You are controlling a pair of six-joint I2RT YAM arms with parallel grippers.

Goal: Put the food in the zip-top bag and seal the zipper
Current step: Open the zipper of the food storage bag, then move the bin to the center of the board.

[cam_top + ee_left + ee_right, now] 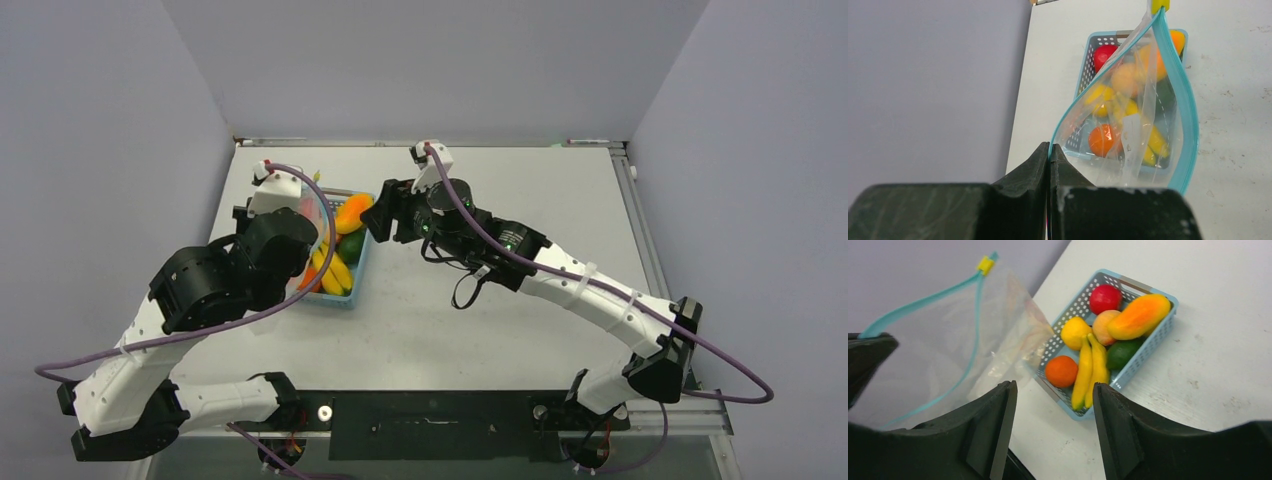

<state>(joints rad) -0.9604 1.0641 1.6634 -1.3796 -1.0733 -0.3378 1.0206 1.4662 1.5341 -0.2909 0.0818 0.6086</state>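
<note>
Holding the crinkly transparent zip-top bag (948, 340) by its rim, the left gripper (1050, 154) has its jaws pressed together on the narrow light-blue zipper strip (1190, 120). The bag's mouth hangs open at the left side of the light-blue rectangular plastic basket (1068, 315), which stands on the white table (1208, 390). The right gripper (1053, 387) hovers just right of the basket's far end, jaws spread, with nothing between them. The small plastic food (1138, 315) lies entirely in the basket: a red apple (1105, 297), a peach (1103, 325), an orange-yellow mango, a lemon (1074, 331), an orange (1061, 371), two yellow bananas (1088, 365) and a dark green piece (1123, 352). No item shows inside the bag. By this evidence, loading has not begun: every piece has yet to be transferred, and the zipper, with its yellow slider (984, 263) at one end, is unsealed.
</note>
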